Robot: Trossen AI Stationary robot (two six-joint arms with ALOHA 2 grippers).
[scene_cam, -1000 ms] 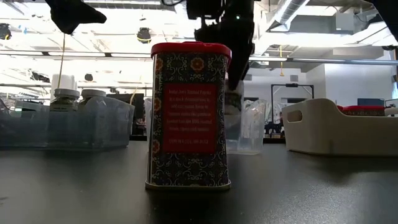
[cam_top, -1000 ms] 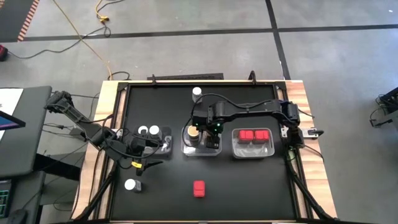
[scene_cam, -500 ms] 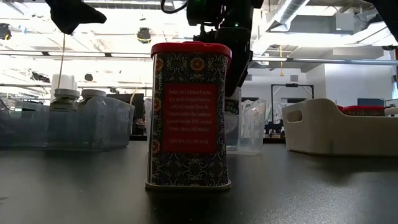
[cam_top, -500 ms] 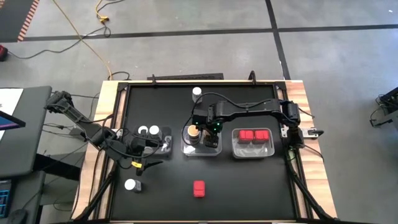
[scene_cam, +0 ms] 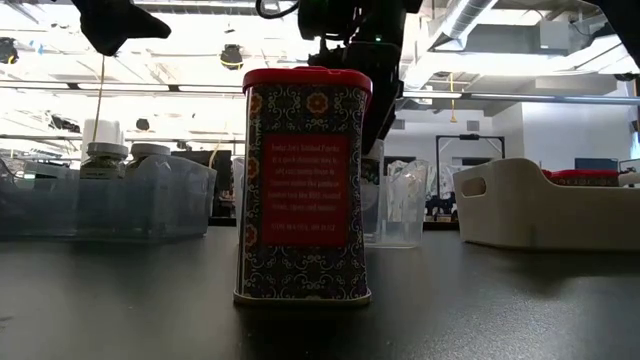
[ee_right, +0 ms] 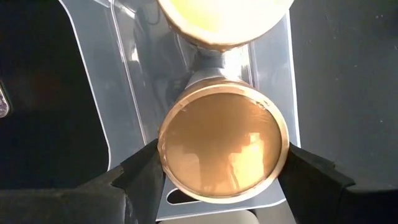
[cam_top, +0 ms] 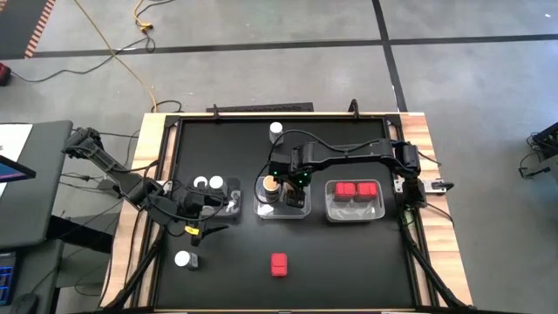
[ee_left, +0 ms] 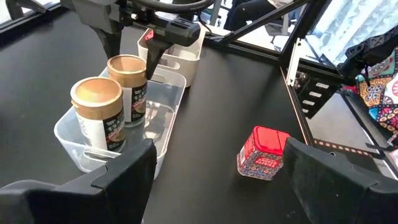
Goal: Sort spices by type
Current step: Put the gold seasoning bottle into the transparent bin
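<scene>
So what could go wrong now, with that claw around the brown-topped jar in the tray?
The right gripper sits astride a tan-topped jar in the clear tray, right beside a second tan-topped jar. If it lifts off crooked, a finger might tip either jar or drag the light tray. The red tin and a white-capped jar stand loose on the table, where a sweeping arm could knock them.
</scene>
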